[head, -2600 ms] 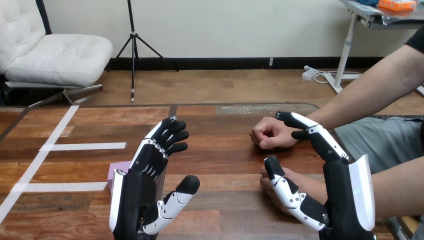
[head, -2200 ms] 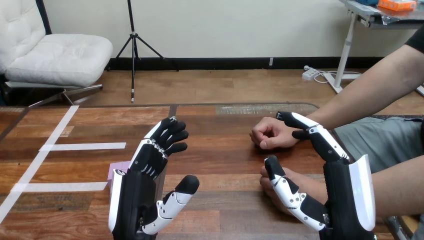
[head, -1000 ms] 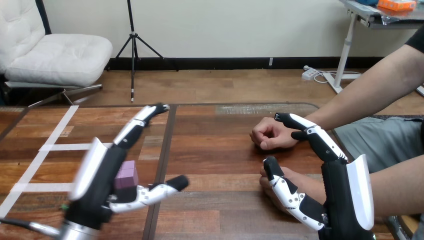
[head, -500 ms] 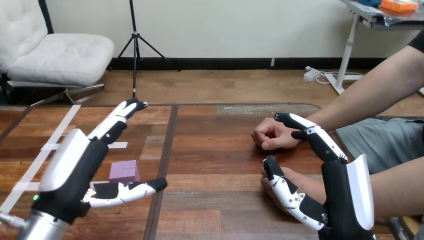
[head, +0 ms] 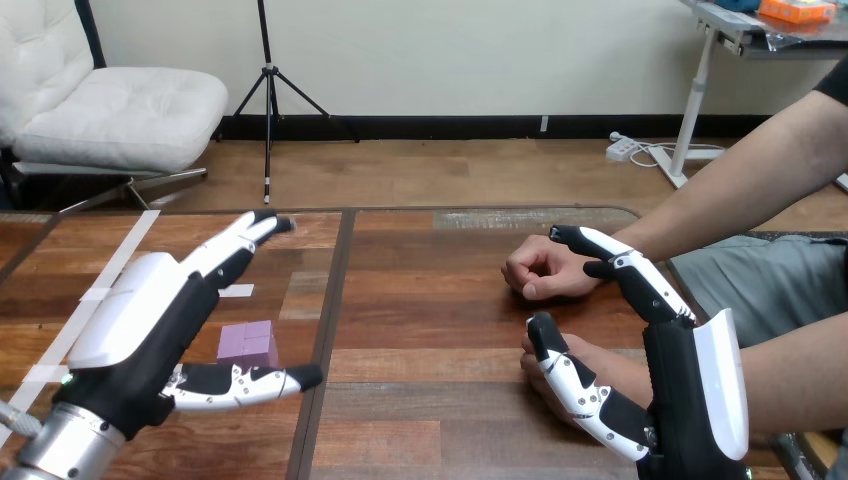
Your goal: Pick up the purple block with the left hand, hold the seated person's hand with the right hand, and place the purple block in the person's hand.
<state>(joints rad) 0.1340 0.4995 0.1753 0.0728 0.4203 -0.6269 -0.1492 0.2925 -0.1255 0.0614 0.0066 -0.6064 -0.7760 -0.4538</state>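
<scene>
Across the lower two thirds of the frame spreads the wooden bench (head: 440, 300), with strips of white tape (head: 118, 262) on its left part; from the upper right corner a person's forearm (head: 745, 170) slopes down to it, and a second forearm (head: 800, 375) enters from the right edge lower down, partly behind the robot's right hand (head: 690, 400). From the lower left corner the robot's left arm (head: 55, 450) rises to the left hand (head: 150, 320), which is spread wide; its fingers (head: 235, 245) run straight toward the upper centre, while its thumb (head: 250, 380) lies stretched out to the right, well above the wood. At the lower right the right hand stands on edge, also wide; its fingers (head: 640, 275) are nearly straight, their tips just beside the wrist of the person's upper hand (head: 540, 268), which rests on the bench as a loose fist right of centre; its thumb (head: 565, 375) crosses in front of the person's lower hand (head: 580, 355), and I cannot tell whether they touch; nothing is clasped. The purple block (head: 248, 344) sits on the bench at the lower left, in the gap between the left hand's fingers and thumb; neither closes on it.
</scene>
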